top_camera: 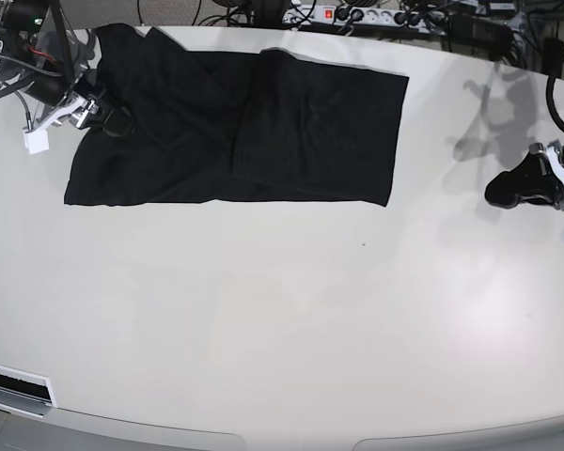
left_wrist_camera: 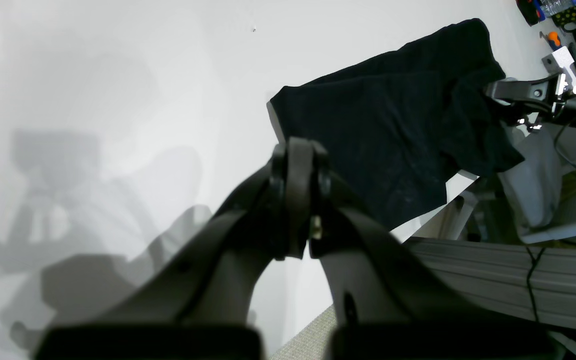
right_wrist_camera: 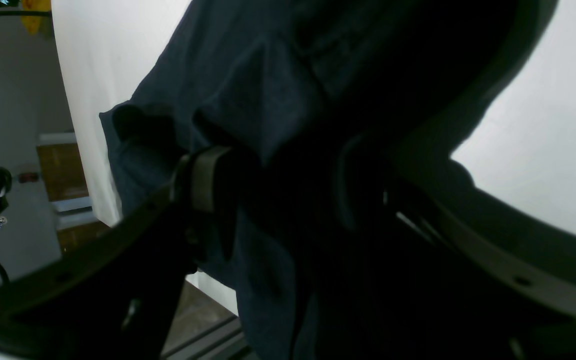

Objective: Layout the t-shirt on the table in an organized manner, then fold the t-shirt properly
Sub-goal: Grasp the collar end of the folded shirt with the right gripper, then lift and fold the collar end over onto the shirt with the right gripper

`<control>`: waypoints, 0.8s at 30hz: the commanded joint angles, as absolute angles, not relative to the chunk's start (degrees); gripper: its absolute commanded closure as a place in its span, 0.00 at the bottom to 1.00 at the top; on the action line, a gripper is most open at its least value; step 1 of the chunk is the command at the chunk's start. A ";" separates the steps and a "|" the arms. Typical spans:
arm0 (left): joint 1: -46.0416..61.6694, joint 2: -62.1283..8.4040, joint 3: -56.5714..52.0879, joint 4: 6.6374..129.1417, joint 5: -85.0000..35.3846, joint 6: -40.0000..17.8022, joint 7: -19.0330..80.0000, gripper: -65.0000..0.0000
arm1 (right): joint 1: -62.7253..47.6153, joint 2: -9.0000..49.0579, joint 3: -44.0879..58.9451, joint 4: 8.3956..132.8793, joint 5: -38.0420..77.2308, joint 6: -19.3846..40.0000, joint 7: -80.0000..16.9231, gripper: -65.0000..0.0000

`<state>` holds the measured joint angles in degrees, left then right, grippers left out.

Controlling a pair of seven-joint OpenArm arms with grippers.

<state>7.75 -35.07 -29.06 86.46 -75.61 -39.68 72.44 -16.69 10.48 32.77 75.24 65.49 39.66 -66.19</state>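
The black t-shirt (top_camera: 235,122) lies in a wide folded rectangle at the far left of the off-white table (top_camera: 282,310). My right gripper (top_camera: 111,119) is at the shirt's left edge and part open around a bunch of its fabric. In the right wrist view the cloth (right_wrist_camera: 248,90) fills the space between the fingers (right_wrist_camera: 208,180). My left gripper (top_camera: 508,191) is shut and empty over bare table at the right, well apart from the shirt. In the left wrist view its closed fingertips (left_wrist_camera: 295,200) point toward the shirt (left_wrist_camera: 393,135), with the right gripper (left_wrist_camera: 498,92) beyond it.
A power strip and cables (top_camera: 357,17) run along the table's far edge. Small tools (left_wrist_camera: 563,30) lie past the shirt near the right arm. The table's near edge (top_camera: 291,437) curves along the bottom of the base view.
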 commanded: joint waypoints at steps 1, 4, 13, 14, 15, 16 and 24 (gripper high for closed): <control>7.14 -36.18 -29.58 87.20 -76.95 -40.00 71.57 1.00 | -16.38 11.14 31.90 75.94 67.00 40.00 -65.76 0.45; 7.14 -36.18 -29.58 87.20 -76.95 -40.00 71.59 1.00 | -16.36 11.14 28.56 75.94 66.98 40.00 -65.73 0.45; 7.16 -36.21 -29.58 87.20 -76.95 -40.00 71.59 1.00 | -14.55 12.12 28.05 76.12 67.00 40.00 -65.76 1.00; 7.14 -36.21 -29.58 87.20 -76.95 -40.00 71.59 1.00 | -14.28 12.40 28.84 76.14 67.02 40.00 -65.82 1.00; 7.16 -36.21 -29.58 87.20 -76.95 -40.00 71.59 1.00 | -14.22 12.75 29.69 76.34 67.02 40.00 -65.80 1.00; 7.18 -36.21 -29.58 87.20 -76.95 -40.00 71.61 1.00 | -14.31 13.19 30.57 76.84 67.02 40.00 -65.82 1.00; 7.46 -36.21 -29.58 87.20 -76.95 -40.00 71.57 1.00 | -14.81 14.48 40.69 86.41 67.00 40.00 -71.59 1.00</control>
